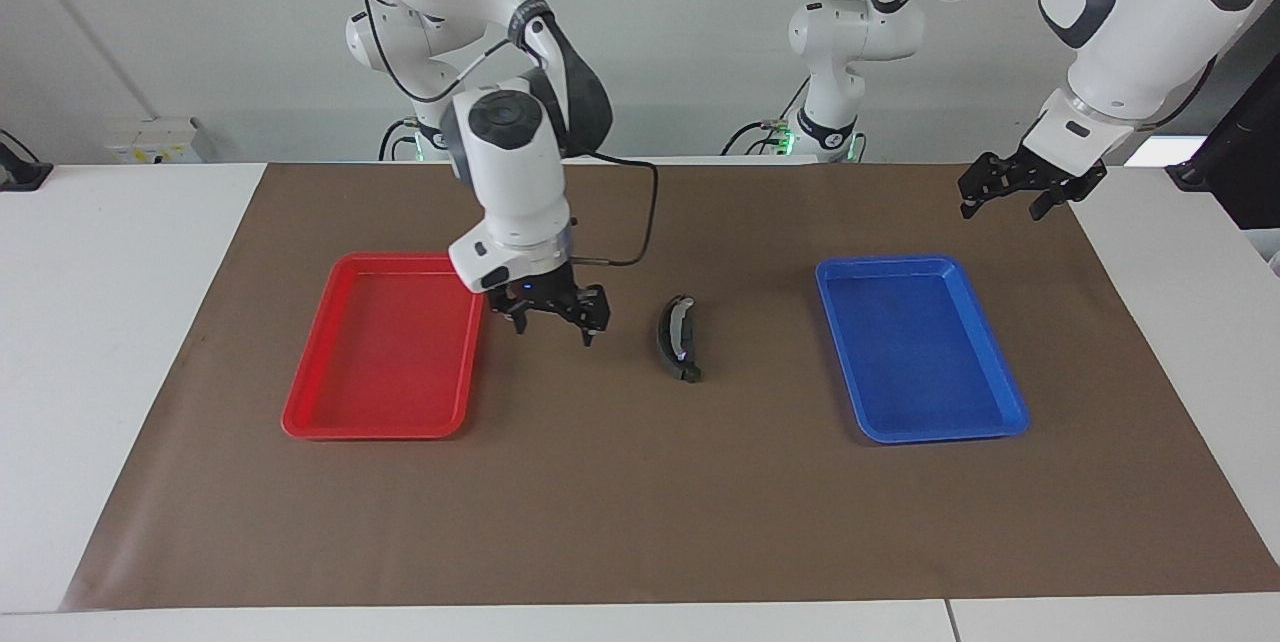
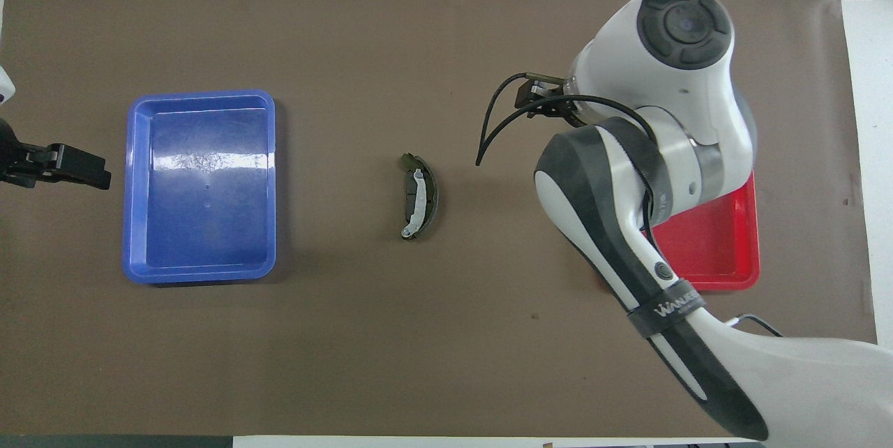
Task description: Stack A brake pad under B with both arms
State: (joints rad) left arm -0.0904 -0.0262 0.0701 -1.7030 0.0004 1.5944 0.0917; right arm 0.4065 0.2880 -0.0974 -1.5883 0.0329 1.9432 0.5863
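Both arms are glossy white, built of rounded segments with dark grey caps over the joints, and each ends in a black gripper: the right gripper (image 1: 548, 317) and the left gripper (image 1: 1015, 190). Thin black cables run along the outside of the right arm (image 1: 505, 162) (one hangs in a loose loop by its wrist), and a dark band on its forearm carries white lettering. Small green lights glow at the bases.
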